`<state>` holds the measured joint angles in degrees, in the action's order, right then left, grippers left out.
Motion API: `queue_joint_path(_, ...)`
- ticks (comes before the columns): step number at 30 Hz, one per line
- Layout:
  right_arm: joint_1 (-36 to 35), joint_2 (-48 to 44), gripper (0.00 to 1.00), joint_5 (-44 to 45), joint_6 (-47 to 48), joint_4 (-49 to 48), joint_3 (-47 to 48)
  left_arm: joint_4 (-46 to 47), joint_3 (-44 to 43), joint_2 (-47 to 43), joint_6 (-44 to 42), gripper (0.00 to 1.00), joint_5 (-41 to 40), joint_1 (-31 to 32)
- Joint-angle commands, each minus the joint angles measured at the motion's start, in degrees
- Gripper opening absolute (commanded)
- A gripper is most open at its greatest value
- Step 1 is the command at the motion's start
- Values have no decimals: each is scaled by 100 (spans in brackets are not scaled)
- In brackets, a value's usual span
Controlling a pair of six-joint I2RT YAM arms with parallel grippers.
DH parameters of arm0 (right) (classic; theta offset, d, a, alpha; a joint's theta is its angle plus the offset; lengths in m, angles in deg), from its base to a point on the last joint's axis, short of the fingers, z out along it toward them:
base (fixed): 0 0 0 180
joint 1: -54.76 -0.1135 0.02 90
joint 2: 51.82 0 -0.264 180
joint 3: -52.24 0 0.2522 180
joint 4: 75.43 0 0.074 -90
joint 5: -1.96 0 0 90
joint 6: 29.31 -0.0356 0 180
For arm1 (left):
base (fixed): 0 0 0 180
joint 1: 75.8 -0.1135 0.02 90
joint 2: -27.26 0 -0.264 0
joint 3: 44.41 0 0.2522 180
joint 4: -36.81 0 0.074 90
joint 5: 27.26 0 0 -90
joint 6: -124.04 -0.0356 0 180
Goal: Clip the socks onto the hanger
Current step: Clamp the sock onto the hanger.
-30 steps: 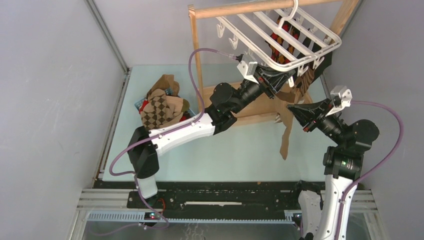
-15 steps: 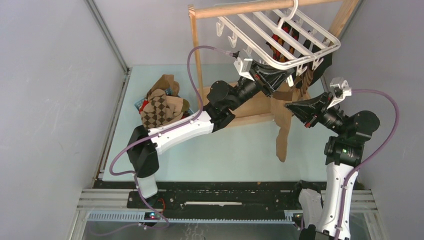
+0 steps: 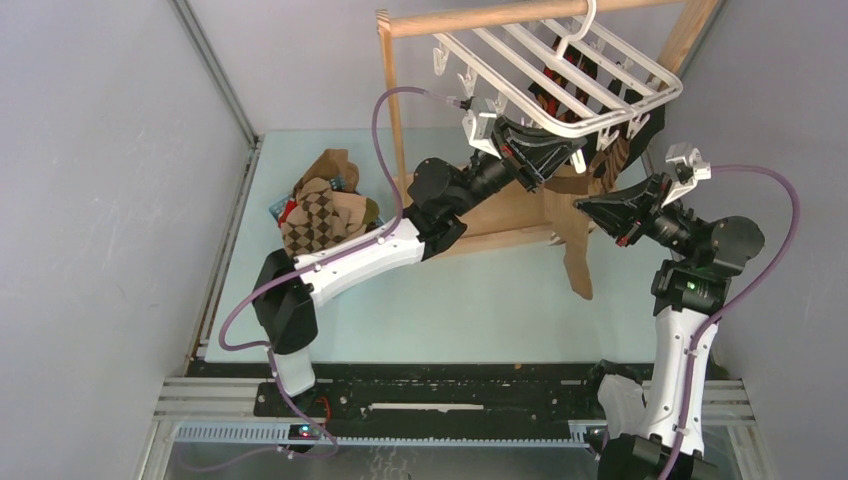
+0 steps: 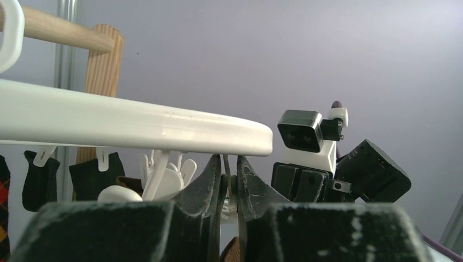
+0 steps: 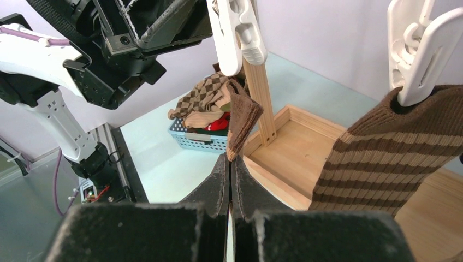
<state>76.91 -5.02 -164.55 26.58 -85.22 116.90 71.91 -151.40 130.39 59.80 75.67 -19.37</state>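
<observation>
Grey walls are closing in a pale teal table (image 3: 450, 300), and from above the white hanger (image 3: 555, 128) is dangling off the wooden rail (image 3: 470, 17). The left gripper (image 3: 568, 158) is reaching up under its near rim. The right gripper (image 3: 582, 206) is pinching a tan sock (image 3: 580, 262) that is hanging straight down, with spare socks (image 3: 322, 212) lying heaped at the left. Left wrist now: the jaws are standing narrow, squeezing a clip (image 4: 226, 180) just beneath the hanger's rim, black socks (image 4: 39, 180) dangling alongside. Right wrist: the fingers are pressing flat together on the tan sock's edge, its corner poking up just under a white clip (image 5: 237, 33), and a striped sock (image 5: 382, 153) is hanging clipped beside it.
</observation>
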Motion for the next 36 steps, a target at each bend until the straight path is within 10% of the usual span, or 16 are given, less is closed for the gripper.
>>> queue_joint_path(1,63,62,0,-92,-403,-641,135,293,-8,-307,239,9,429,-6)
queue_joint_path(36,255,232,0,-18,-205,-538,983,396,-20,-268,479,10,1038,-158)
